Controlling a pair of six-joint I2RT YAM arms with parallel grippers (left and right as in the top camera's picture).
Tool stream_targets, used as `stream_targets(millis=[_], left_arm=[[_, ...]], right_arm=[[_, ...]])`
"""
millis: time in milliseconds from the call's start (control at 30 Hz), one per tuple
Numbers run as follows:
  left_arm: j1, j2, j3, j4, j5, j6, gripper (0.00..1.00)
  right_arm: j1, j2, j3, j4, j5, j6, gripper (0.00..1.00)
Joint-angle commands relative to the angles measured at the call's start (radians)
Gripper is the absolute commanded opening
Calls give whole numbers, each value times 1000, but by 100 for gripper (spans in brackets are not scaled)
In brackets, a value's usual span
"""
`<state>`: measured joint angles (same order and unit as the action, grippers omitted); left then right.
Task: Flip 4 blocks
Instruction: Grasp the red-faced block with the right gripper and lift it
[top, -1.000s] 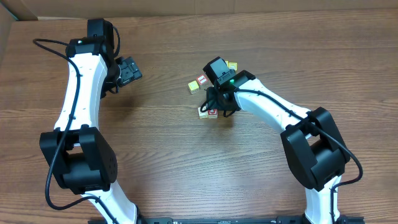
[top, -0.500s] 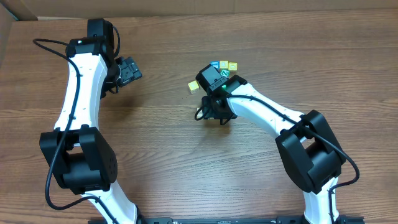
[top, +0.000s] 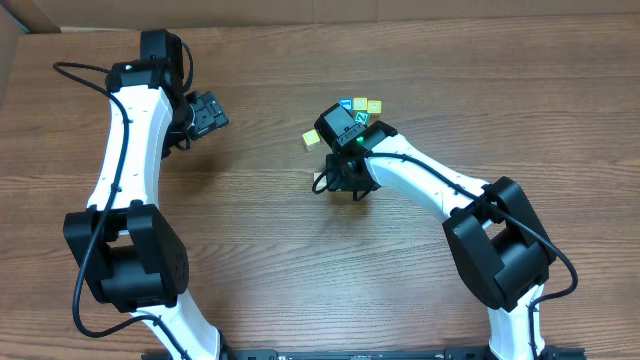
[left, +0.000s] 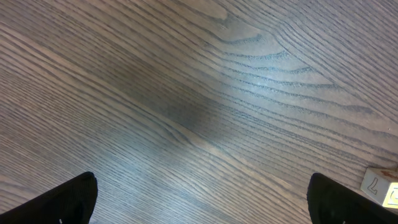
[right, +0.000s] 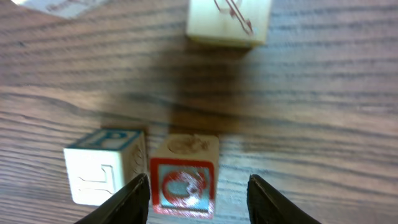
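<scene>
— Four blocks are to be accounted for; where are they found relative to the right claw (right: 198, 185)?
— One, the red-bordered block (right: 183, 180), is seen between the two fingers in the right wrist view. The claw is spread around it and not pressed shut. One finger (right: 134, 202) is just beside the block's edge, while a strip of bare wood is left between the block and the other finger.
— And the others?
— The blue-bordered block (right: 102, 168) is set on the bench (top: 300, 280) just outside that near finger, close beside the red-bordered one; whether the two touch cannot be told. The cream block (right: 228, 22) is seen apart, farther ahead of the claw, at the top of that view. The yellow block (top: 311, 139) is seen from overhead beside the wrist, on the side toward the left arm (top: 130, 140).
— Is anything else laid nearby?
— A row of small cubes (top: 361, 104) is seen just beyond the wrist.
— How is the right arm (top: 430, 180) posed?
— It is stretched from its base at the near right edge toward the middle of the bench. The wrist is bent downward, so the claw is mostly hidden under it from overhead.
— And the left arm?
— It is extended along the left side, with the left claw (left: 200, 193) turned toward the middle and held spread wide over bare wood grain
</scene>
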<state>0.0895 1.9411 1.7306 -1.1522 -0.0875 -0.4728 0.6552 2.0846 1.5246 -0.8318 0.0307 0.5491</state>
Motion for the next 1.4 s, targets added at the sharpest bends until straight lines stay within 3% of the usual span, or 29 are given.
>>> stream_targets(millis=[0, 200, 333, 767, 800, 833, 867, 1033, 1367], left_arm=[[2, -17, 16, 1, -9, -14, 100], [2, -17, 16, 1, -9, -14, 100], [2, -17, 16, 1, -9, -14, 100], [2, -17, 16, 1, -9, -14, 100], [2, -17, 16, 1, -9, -14, 100], [2, -17, 16, 1, -9, -14, 100], [2, -17, 16, 1, -9, -14, 100], [2, -17, 16, 1, -9, -14, 100], [2, -17, 16, 1, -9, -14, 100]], right_arm=[[2, 3, -19, 39, 6, -7, 52], [2, 3, -52, 73, 10, -33, 48], [2, 3, -52, 91, 47, -33, 38], [2, 3, -36, 49, 81, -76, 38], [2, 3, -29, 33, 81, -77, 37], [2, 1, -14, 0, 80, -78, 24], [2, 0, -6, -21, 70, -78, 24], [2, -9, 9, -129, -29, -78, 31], [2, -9, 6, -345, -135, -77, 32]])
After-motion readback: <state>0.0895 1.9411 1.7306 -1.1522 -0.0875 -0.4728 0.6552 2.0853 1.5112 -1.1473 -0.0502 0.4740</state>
